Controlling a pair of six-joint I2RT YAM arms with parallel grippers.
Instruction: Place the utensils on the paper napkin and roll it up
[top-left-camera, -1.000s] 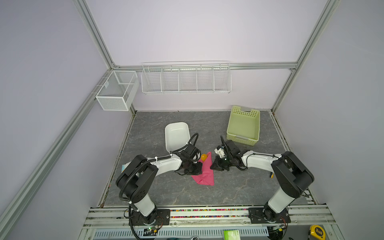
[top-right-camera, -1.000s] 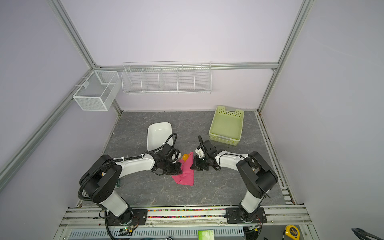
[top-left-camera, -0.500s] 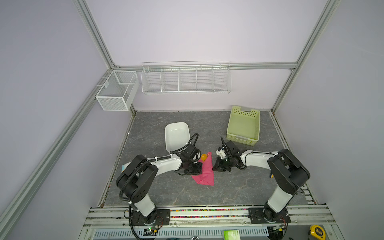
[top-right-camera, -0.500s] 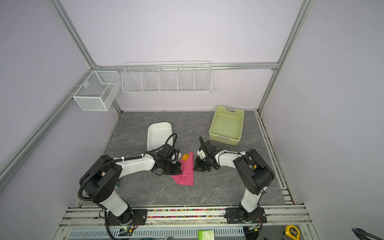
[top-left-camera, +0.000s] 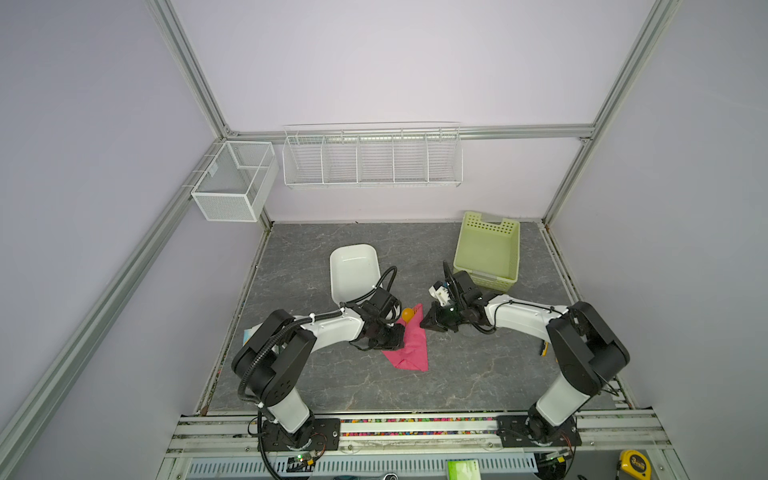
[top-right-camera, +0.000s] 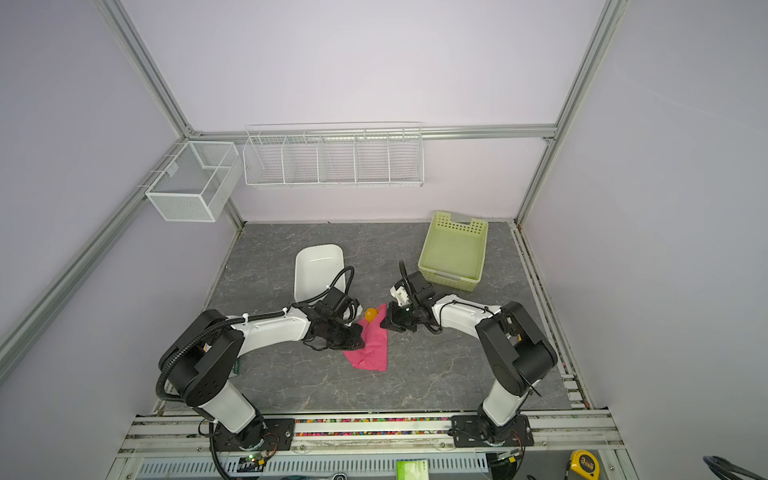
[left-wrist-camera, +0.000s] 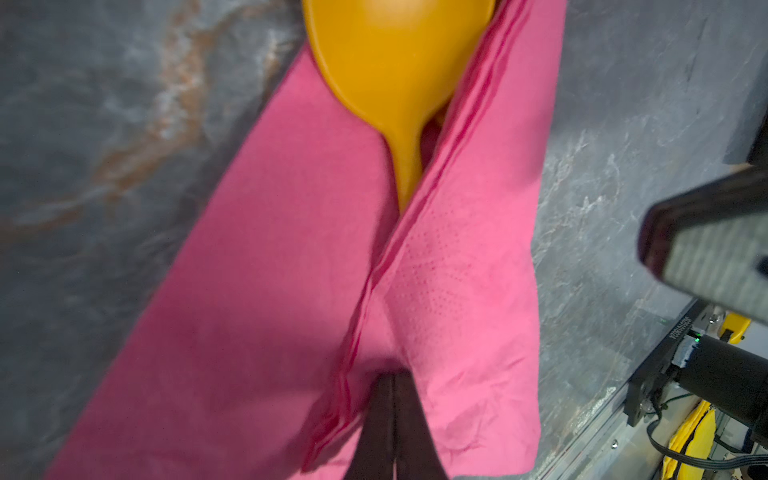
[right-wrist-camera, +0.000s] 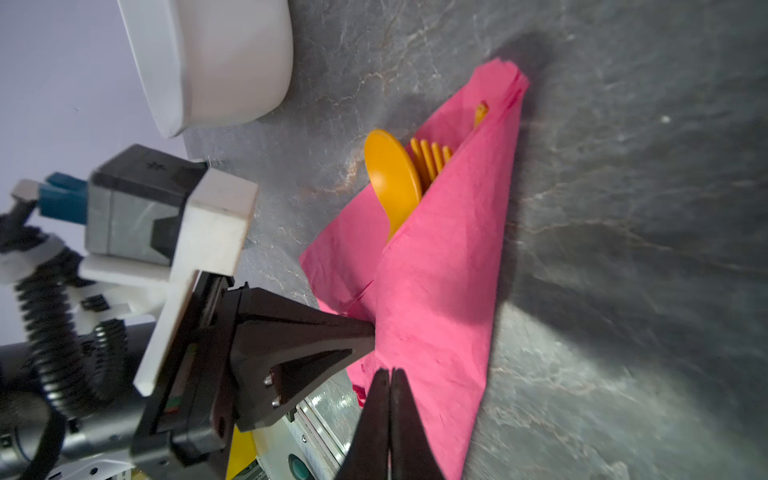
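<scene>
Nearest, the paper napkin (top-left-camera: 411, 353) lay mid-table, folded over the utensils (right-wrist-camera: 430, 160); the left gripper (left-wrist-camera: 392, 382), shut and seemingly empty, pressed its fold, probably to pin them, while the right gripper (right-wrist-camera: 390, 376), also shut on nothing, waited at its other edge and the spoon (top-left-camera: 407, 313) poked out toward the white tub (top-left-camera: 353, 266).

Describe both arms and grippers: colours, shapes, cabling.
Same build on left arm and right arm: white link shells, black joints, black base plates. A black corrugated conduit runs along the left one; a black cable loops at each wrist. The left gripper and right gripper are black, tapering to wedge tips.
</scene>
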